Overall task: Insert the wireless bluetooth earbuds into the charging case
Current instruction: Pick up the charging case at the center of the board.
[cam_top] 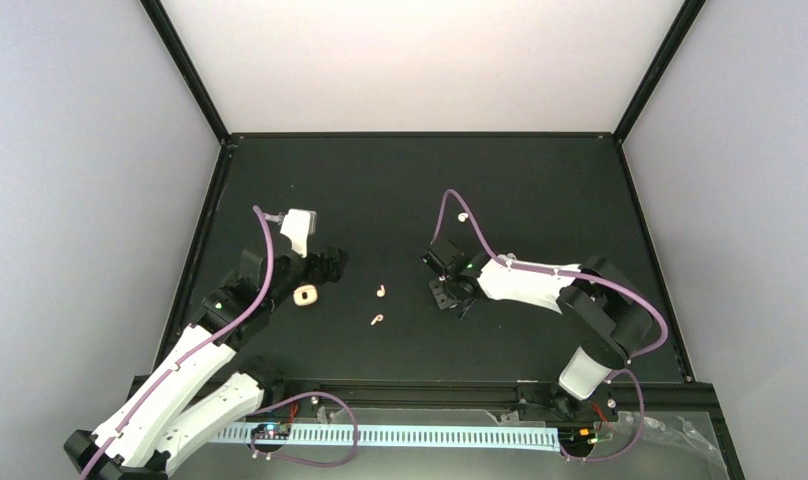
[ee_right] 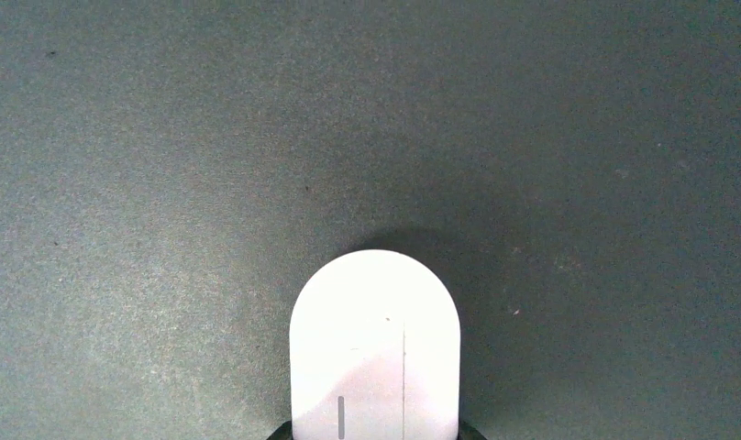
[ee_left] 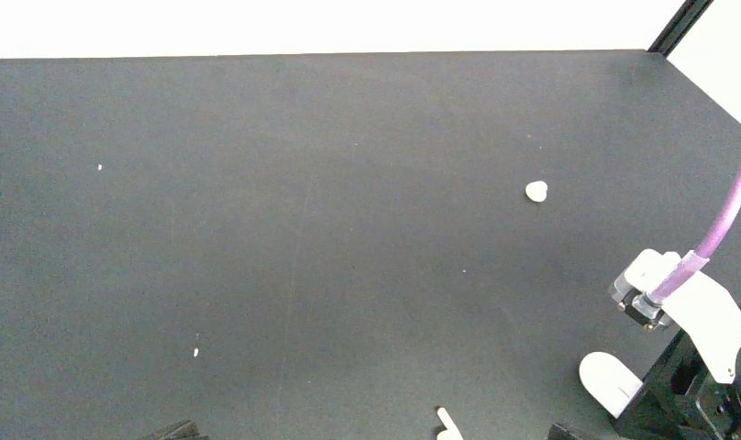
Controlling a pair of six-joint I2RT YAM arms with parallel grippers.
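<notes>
The case (cam_top: 304, 295) is seen beside the left gripper (cam_top: 332, 265), whose fingers are spread. Two earbuds (cam_top: 381, 291) lie nearby. For the right gripper (cam_top: 450, 292), the state cannot be told.

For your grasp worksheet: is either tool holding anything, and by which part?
The right tool grips a white capsule by its near end; the left tool holds nothing.
</notes>
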